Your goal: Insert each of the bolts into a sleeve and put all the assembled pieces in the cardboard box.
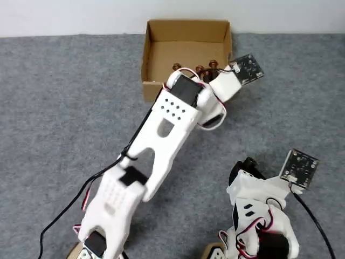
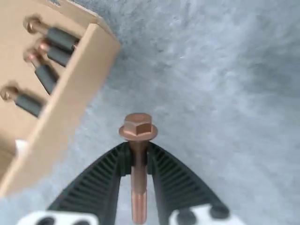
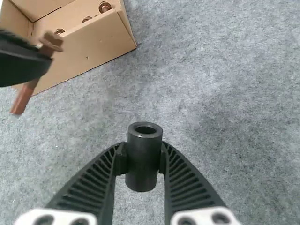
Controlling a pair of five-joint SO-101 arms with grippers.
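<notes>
The left tool [image 2: 137, 152] clamps a copper hex-head bolt [image 2: 137, 133] beside the brown cardboard box [image 2: 70, 98]. The right tool [image 3: 142, 152] holds a black cylindrical sleeve [image 3: 143, 161] well apart, their axes not aligned.

cardboard box [image 2: 70, 101]: cut off at edge | assembled pieces [image 2: 61, 38]: blurred

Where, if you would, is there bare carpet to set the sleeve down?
Bare carpet lies left of the cardboard box and left arm, and right of the box, beyond the right arm. Crowded: the box's front right corner, where the left gripper holds a bolt.
</notes>
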